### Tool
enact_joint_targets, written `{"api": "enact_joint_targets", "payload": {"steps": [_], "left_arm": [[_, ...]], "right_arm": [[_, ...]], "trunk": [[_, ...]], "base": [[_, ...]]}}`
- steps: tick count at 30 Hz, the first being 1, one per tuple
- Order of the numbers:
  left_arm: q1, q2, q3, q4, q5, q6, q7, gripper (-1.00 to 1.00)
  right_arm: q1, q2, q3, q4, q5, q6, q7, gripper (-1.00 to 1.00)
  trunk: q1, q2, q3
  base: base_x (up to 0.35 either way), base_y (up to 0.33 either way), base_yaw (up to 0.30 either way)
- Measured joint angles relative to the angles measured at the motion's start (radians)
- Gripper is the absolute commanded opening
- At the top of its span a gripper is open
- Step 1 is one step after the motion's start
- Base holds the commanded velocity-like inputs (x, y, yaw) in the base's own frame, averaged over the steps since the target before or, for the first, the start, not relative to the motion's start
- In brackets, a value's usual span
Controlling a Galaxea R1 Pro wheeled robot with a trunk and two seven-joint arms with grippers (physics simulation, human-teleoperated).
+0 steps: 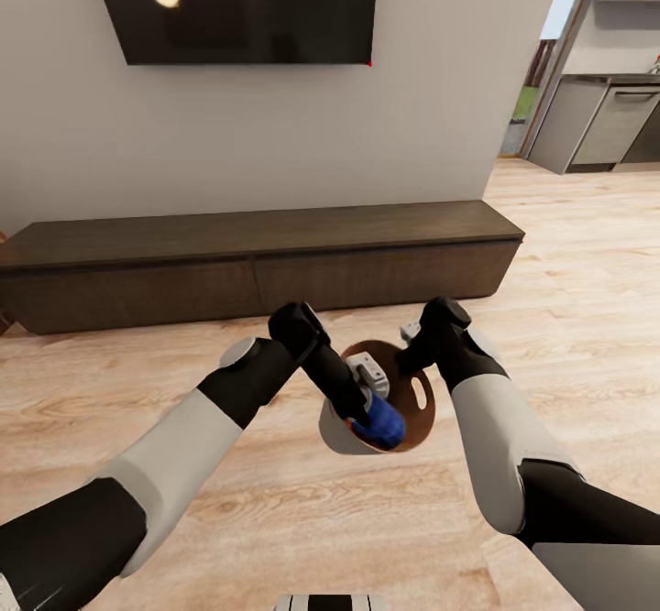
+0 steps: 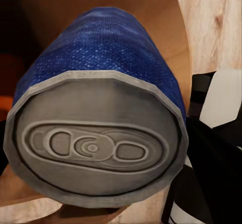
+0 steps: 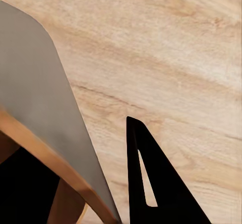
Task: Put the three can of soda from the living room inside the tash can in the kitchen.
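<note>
Low in front of my trunk in the head view, the tash can (image 1: 337, 435) hangs tilted above the wooden floor, pale outside and orange-brown inside. My right gripper (image 1: 414, 341) is shut on its far rim, next to a cut-out handle hole. The right wrist view has the grey wall (image 3: 35, 83) pinched, with one black finger (image 3: 151, 194) outside it. My left gripper (image 1: 369, 412) reaches into the bin, shut on the dark blue can of soda (image 1: 389, 426). Close up in the left wrist view, that can (image 2: 108, 48) shows its silvery top, with a sliver of orange (image 2: 4, 103) beside it.
A long dark bench (image 1: 257, 263) runs along the white wall ahead, under a black TV (image 1: 238, 2). Light wood floor (image 1: 568, 254) opens to the right toward grey kitchen cabinets (image 1: 614, 125).
</note>
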Motion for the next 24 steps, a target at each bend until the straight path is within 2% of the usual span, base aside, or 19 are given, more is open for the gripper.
{"api": "enact_joint_targets", "payload": {"steps": [3, 6, 7, 12, 24], "left_arm": [[-0.009, 0.001, 0.001, 0.004, -0.011, 0.0, 0.001, -1.0], [-0.012, -0.002, 0.002, 0.005, -0.043, 0.0, 0.0, -1.0], [-0.013, -0.003, 0.002, 0.005, -0.049, 0.0, 0.0, 1.0], [-0.014, -0.004, 0.003, 0.006, -0.069, 0.0, 0.001, 1.0], [-0.011, -0.006, 0.004, 0.004, -0.074, 0.0, 0.002, 1.0]], "right_arm": [[0.0, 0.001, 0.0, 0.009, -0.012, 0.006, 0.001, -1.0], [0.0, 0.007, 0.0, 0.011, -0.012, 0.007, 0.001, -1.0], [0.0, 0.009, 0.0, 0.012, -0.011, 0.006, 0.001, -1.0], [0.0, 0.016, 0.001, 0.013, -0.01, 0.005, 0.0, -1.0], [0.0, 0.016, 0.002, 0.013, -0.006, 0.002, -0.001, -1.0]], "trunk": [[0.0, 0.0, 0.0], [0.0, 0.0, 0.0], [0.0, 0.0, 0.0], [0.0, 0.0, 0.0], [0.0, 0.0, 0.0]], "base": [[0.0, 0.0, 0.0], [0.0, 0.0, 0.0], [0.0, 0.0, 0.0], [0.0, 0.0, 0.0], [0.0, 0.0, 0.0]]}}
